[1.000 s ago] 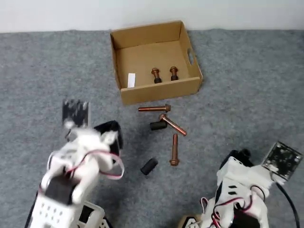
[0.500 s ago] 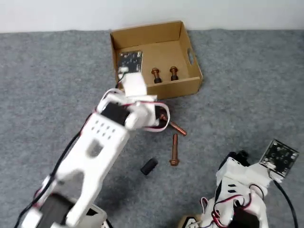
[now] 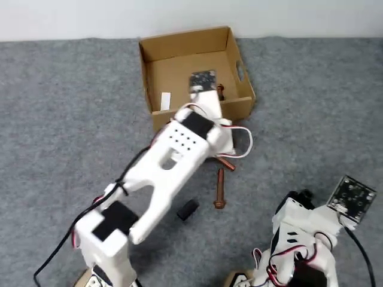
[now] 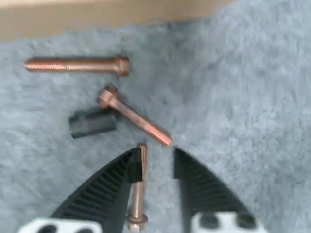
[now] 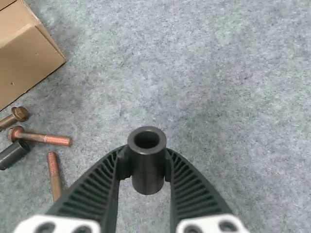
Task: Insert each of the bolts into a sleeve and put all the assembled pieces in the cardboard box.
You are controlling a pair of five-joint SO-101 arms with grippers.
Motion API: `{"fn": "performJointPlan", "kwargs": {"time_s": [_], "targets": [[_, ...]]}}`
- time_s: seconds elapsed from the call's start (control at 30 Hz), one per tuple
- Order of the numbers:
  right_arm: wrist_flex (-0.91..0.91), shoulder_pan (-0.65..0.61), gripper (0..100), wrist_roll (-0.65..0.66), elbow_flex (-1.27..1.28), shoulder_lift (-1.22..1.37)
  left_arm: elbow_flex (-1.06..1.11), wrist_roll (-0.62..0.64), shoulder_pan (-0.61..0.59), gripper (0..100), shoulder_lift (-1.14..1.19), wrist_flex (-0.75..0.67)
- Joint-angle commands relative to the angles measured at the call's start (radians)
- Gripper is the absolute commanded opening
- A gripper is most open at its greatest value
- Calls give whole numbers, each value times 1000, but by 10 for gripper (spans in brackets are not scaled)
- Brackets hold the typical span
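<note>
While poised over three loose bolts, pinched nothing with the left gripper [image 4: 156, 154]: fingers only partly open. Judged the step in hand as fetching a bolt to mate with a sleeve.

Found the near bolt [image 4: 137, 194] lying lengthwise between those fingers, tight against one of them, threaded tip level with the fingertips, head back toward the palm. Just past the fingertips, noted the slanted bolt [image 4: 133, 116], tip close ahead of the gap, head touching a loose sleeve [image 4: 92, 124]. Farther out, noted the far bolt [image 4: 77, 64], just beside the wall of the box [image 4: 97, 12]. Well behind the fingers, toward the arm's base, spotted a second sleeve [image 3: 188, 209] on the mat [image 3: 60, 119].

Reckoned the next move called for centring the gap on the near bolt's shank, lowering, then closing without nudging the slanted bolt.

Over at the right gripper [image 5: 146, 156], found fingers pinching the held sleeve [image 5: 146, 170] from both sides, bore open toward the wrist camera, clear above the mat.

Looked copper-coloured, every bolt: flanged head, thread toward the tip. Looked matte black, short and thick-walled, each sleeve. Inside the box, made out one boxed piece [image 3: 219, 89] past the arm.
</note>
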Motion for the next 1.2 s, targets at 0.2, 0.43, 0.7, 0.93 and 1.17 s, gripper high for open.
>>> {"fn": "performJointPlan", "kwargs": {"time_s": [0.2, 0.43, 0.7, 0.93, 1.17], "targets": [[-19, 13, 8, 11, -5, -7, -154, 15, 31, 213, 164, 44], [-18, 13, 8, 11, -5, -7, -251, 15, -18, 214, 301, 49], [-13, 13, 8, 11, -5, -7, -328, 15, -94, 214, 425, 51], [-13, 13, 8, 11, -5, -7, -341, 15, -112, 214, 463, 51], [-13, 13, 8, 9, -5, -7, -349, 14, -95, 210, 470, 77]]}}
